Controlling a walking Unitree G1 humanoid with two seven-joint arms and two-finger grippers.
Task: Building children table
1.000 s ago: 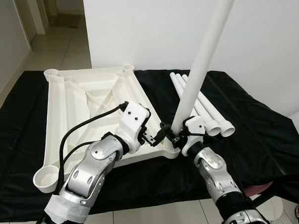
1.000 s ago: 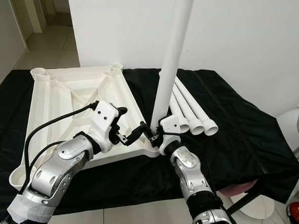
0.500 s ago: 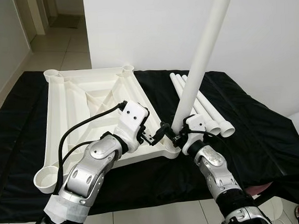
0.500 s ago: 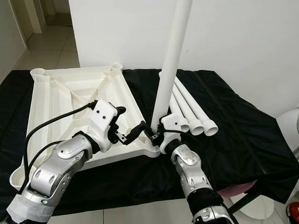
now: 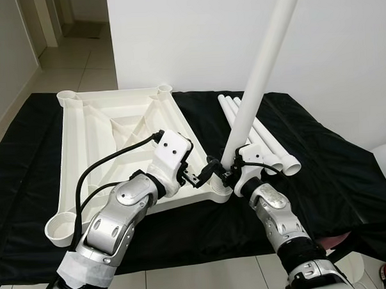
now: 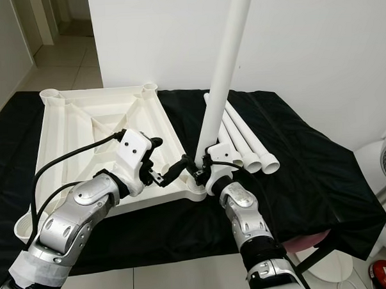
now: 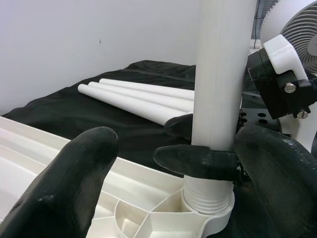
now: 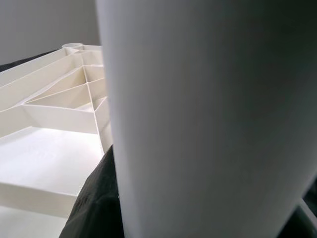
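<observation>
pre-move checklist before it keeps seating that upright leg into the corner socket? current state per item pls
1. Right gripper grip on the upright leg: ok, black fingers clamped around it just above the threaded end.
2. Leg end in the corner socket: ok, threads sit in the socket mouth; how deep, cannot tell.
3. Leg straight: not ok, it leans to the robot's right in the head views.
4. Left gripper: ok, open, beside the leg's base, holding nothing.
5. Tabletop flat, underside up on the black cloth: ok.
6. Spare legs apart from the socket: ok, lying on the cloth to the right.
</observation>
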